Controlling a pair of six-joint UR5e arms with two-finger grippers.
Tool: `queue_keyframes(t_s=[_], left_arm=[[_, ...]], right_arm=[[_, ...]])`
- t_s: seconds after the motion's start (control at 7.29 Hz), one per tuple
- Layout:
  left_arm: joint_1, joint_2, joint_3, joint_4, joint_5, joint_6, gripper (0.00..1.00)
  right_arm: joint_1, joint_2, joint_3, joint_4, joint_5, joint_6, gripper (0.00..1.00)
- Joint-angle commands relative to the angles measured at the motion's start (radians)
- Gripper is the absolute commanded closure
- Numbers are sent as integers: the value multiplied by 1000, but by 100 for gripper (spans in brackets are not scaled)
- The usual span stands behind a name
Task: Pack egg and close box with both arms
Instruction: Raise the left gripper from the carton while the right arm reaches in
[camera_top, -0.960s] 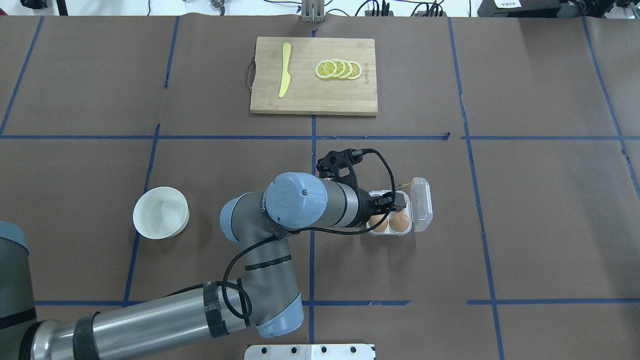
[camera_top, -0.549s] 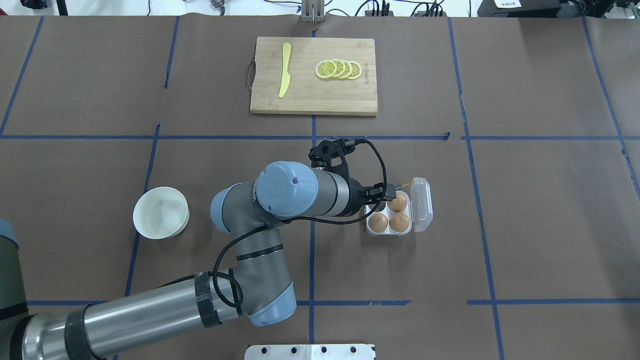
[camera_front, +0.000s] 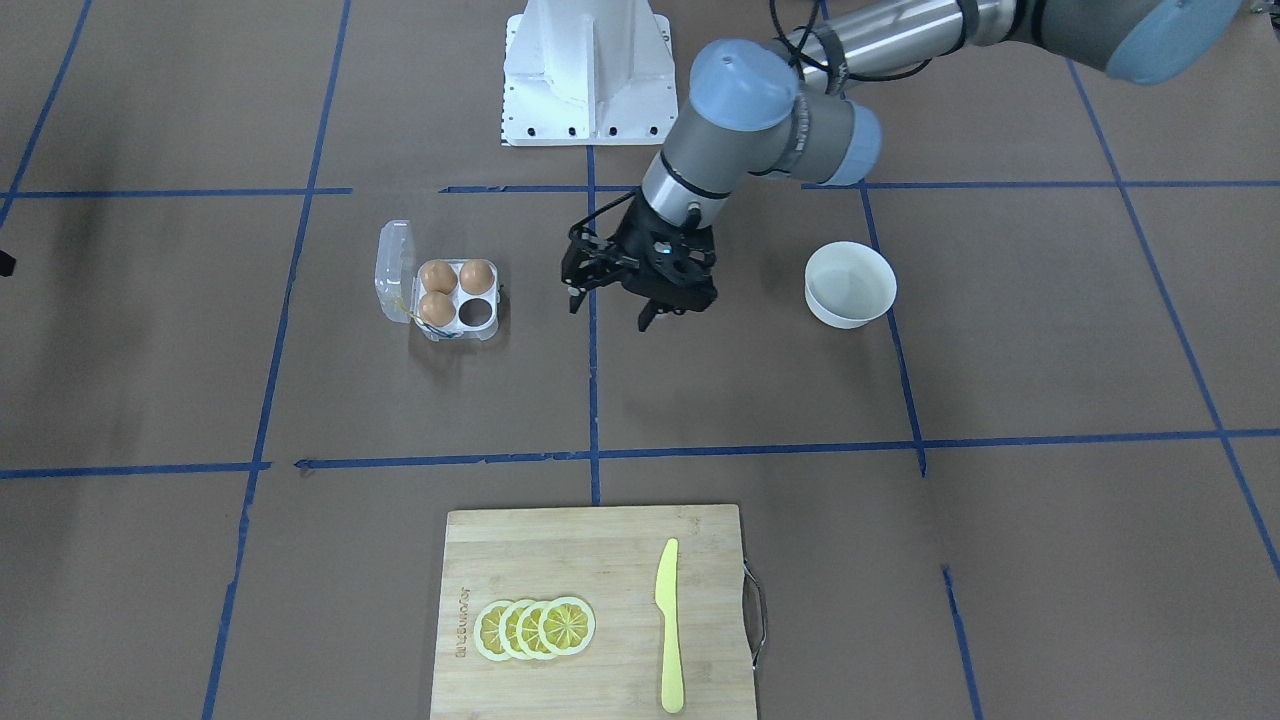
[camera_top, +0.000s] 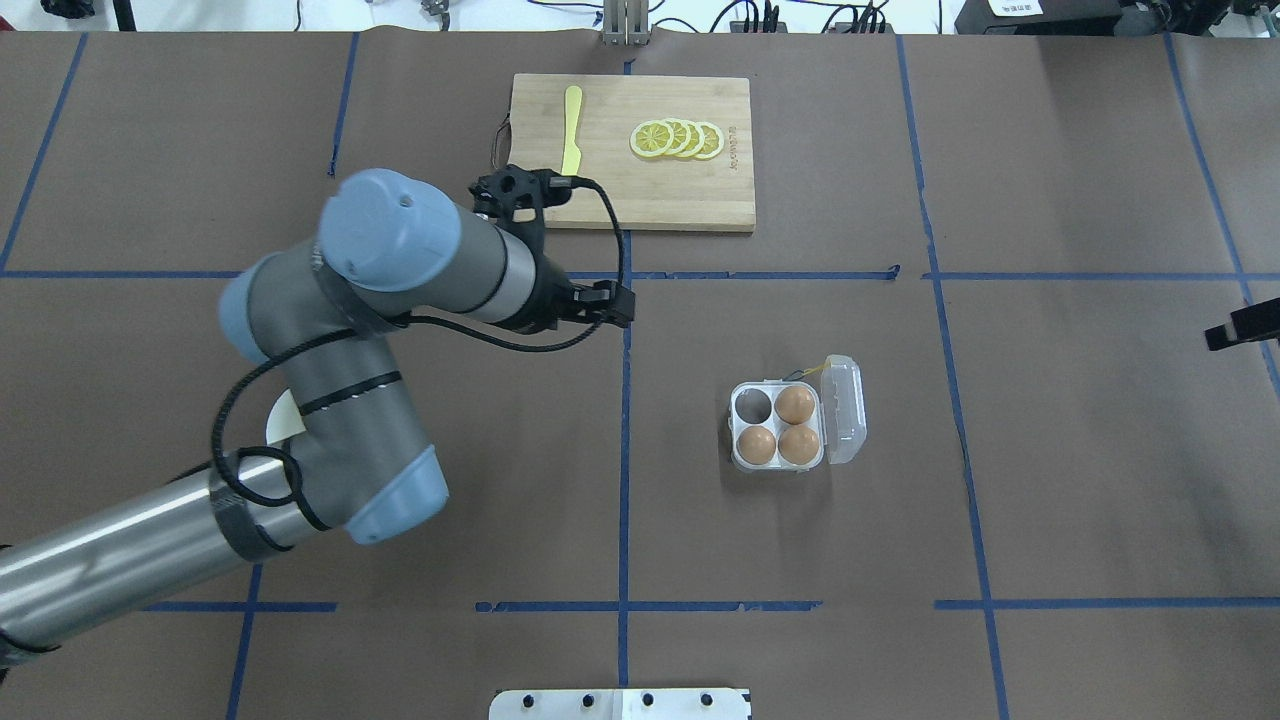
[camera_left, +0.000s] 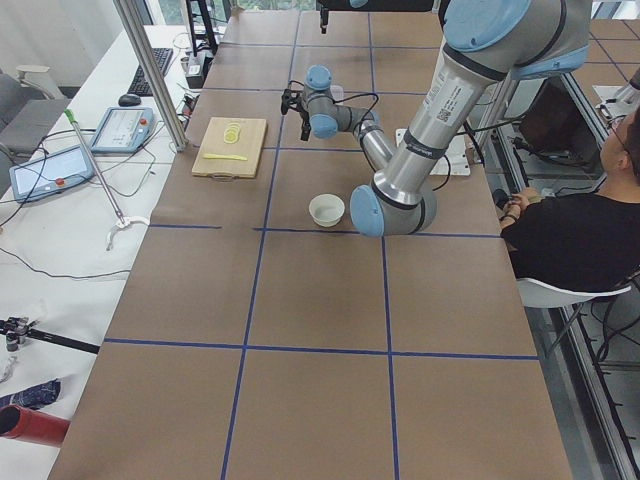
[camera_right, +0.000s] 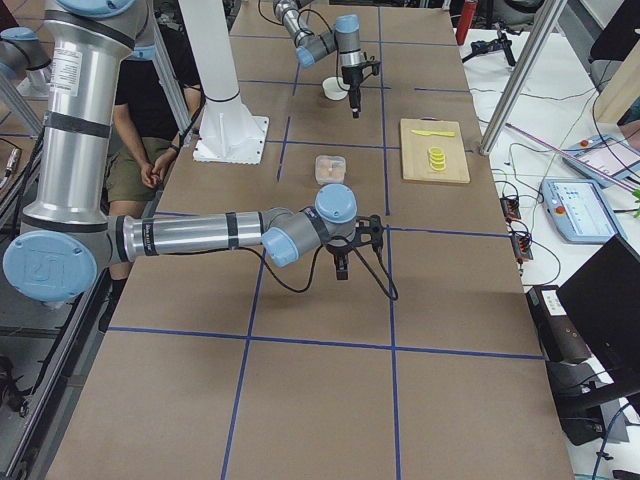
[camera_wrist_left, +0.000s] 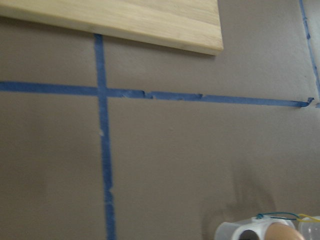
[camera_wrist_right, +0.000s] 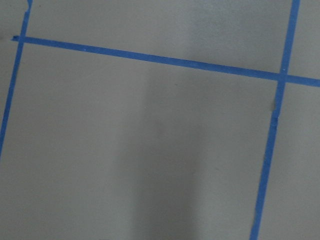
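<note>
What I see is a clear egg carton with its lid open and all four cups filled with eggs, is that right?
Not quite. The carton has its lid open, but only three cups hold eggs; the fourth cup is empty. The overhead view shows it.

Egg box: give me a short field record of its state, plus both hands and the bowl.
box: clear carton with four cells
eggs: three, one per cell
empty cell: the far cell on the robot's left side
lid: open, folded back on the robot's right side of the box
left hand: open, holding nothing, apart from the box on the robot's right of it
right hand: far from the box; open
bowl: white, no egg visible inside
</note>
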Motion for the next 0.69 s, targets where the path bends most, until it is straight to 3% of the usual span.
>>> queue_keyframes(t_s=[0.0, 0.27, 0.41, 0.55], left_arm=[[-124, 124, -69, 40, -63, 243, 13], [-238, 235, -102, 37, -122, 426, 13], [-252, 246, -102, 37, -130, 460, 13], [-261, 249, -102, 37, -132, 467, 13]], right_arm=[[-257, 104, 7, 157, -180, 413, 0], [-529, 237, 13, 149, -445, 650, 0], [-629, 339, 11, 85, -567, 709, 0], [-661, 498, 10, -88, -597, 738, 0]])
